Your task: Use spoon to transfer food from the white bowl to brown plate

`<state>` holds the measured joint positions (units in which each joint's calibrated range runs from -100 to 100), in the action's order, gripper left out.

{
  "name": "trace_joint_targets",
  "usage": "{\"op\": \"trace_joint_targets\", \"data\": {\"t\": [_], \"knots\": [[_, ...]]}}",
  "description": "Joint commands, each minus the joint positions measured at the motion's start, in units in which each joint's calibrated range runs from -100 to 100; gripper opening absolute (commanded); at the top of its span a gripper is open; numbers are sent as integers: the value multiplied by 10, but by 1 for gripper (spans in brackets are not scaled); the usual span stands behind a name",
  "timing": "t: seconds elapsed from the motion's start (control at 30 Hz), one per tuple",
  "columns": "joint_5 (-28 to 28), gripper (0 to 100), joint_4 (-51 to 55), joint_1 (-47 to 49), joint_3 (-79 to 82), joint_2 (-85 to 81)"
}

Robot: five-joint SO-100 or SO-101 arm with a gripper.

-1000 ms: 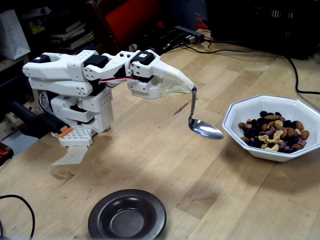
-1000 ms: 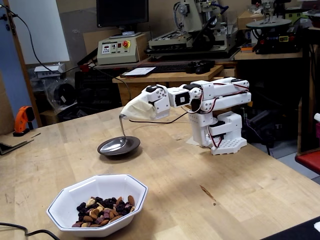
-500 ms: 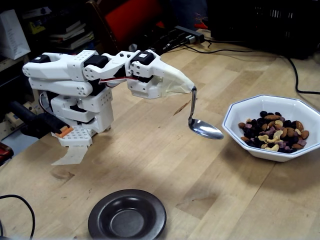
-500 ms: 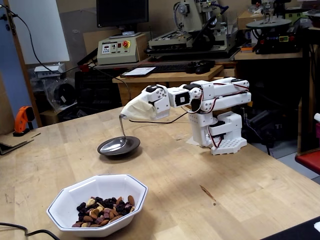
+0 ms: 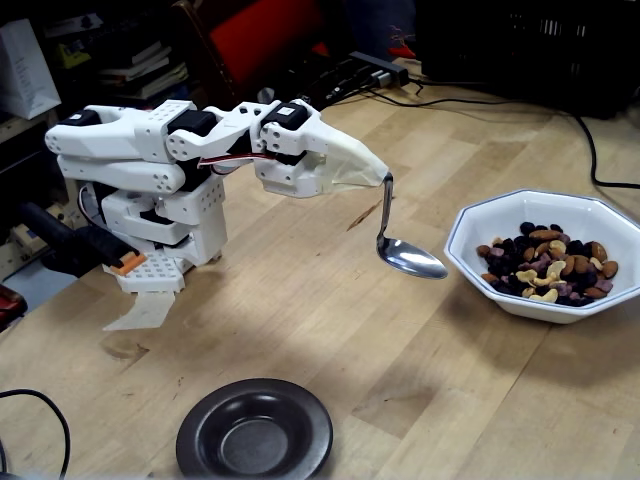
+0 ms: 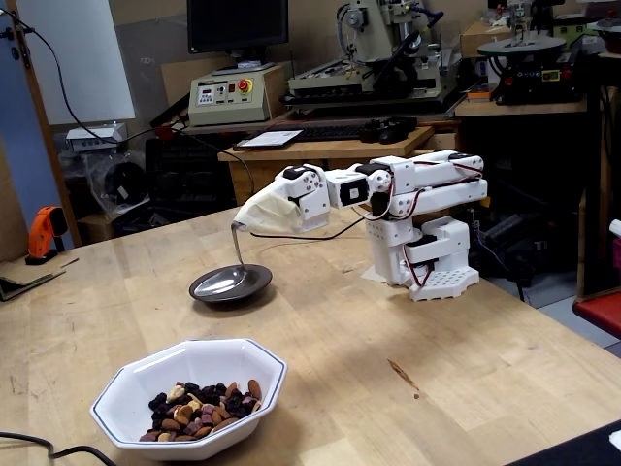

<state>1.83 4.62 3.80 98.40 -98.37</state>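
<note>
My gripper is shut on the thin handle of the silver spoon, which hangs down with its oval bowl level and empty above the table. In a fixed view the spoon is just left of the white bowl, which holds the food of nuts and raisins. The brown plate lies empty at the front, well away from the spoon. In another fixed view the gripper holds the spoon in line with the brown plate; the white bowl with food is nearest.
The arm's white base stands at the table's left. A black cable runs behind the white bowl and another cable loops at the front left corner. An orange tool sits past the table's far edge.
</note>
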Motion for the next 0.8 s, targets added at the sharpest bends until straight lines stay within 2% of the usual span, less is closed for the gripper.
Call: {"op": "trace_joint_targets", "data": {"t": [0.0, 0.33, 0.57, 0.77], "knots": [[3, 4, 0, -1, 0, -1], [4, 4, 11, -2, -64, 20], [1, 4, 51, -2, -174, 181], [0, 4, 15, -2, -239, 299]]}}
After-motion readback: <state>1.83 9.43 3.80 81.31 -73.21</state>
